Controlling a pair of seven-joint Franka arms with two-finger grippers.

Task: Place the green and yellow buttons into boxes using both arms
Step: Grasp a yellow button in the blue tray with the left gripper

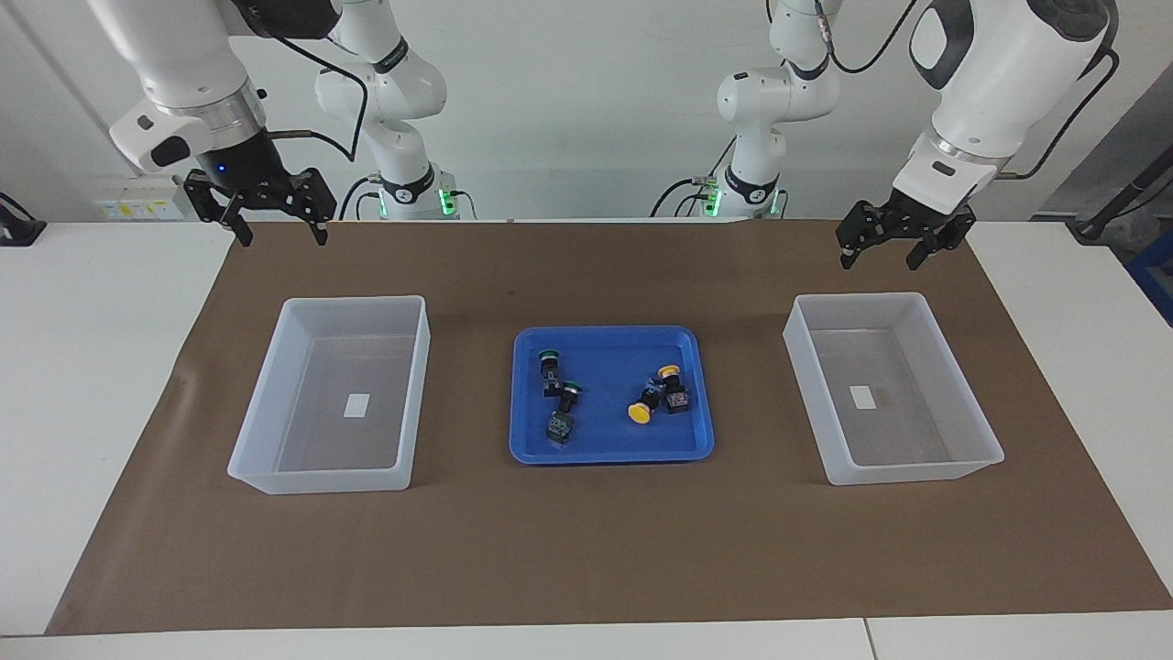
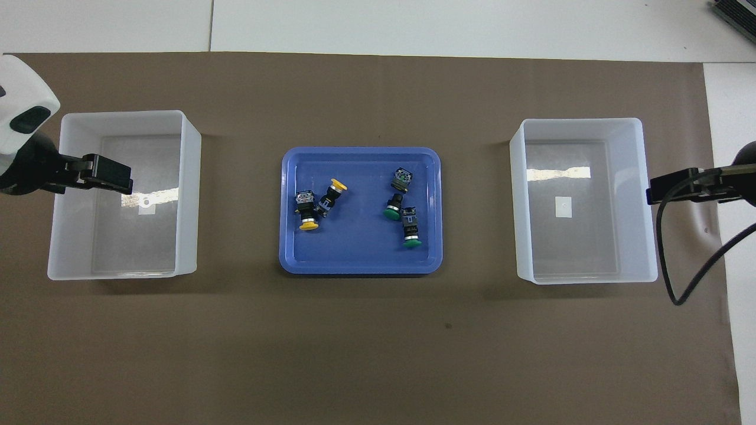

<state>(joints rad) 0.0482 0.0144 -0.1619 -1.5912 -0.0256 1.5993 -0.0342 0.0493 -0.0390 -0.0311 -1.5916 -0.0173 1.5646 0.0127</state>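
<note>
Two green buttons (image 1: 551,368) (image 1: 569,396) and two yellow buttons (image 1: 641,409) (image 1: 671,376) lie on their sides in a blue tray (image 1: 607,453) at the middle of the mat. In the overhead view the green ones (image 2: 410,231) (image 2: 392,208) lie toward the right arm's end of the tray (image 2: 360,268), the yellow ones (image 2: 306,213) (image 2: 331,195) toward the left arm's end. My right gripper (image 1: 281,236) hangs open and empty in the air. My left gripper (image 1: 880,261) hangs open and empty too. Both are well apart from the tray.
Two empty translucent white boxes stand on the brown mat, one at the right arm's end (image 1: 321,478) (image 2: 587,276) and one at the left arm's end (image 1: 916,472) (image 2: 121,273). In the overhead view the left gripper (image 2: 121,180) overlaps its box; the right gripper (image 2: 655,193) is at its box's edge.
</note>
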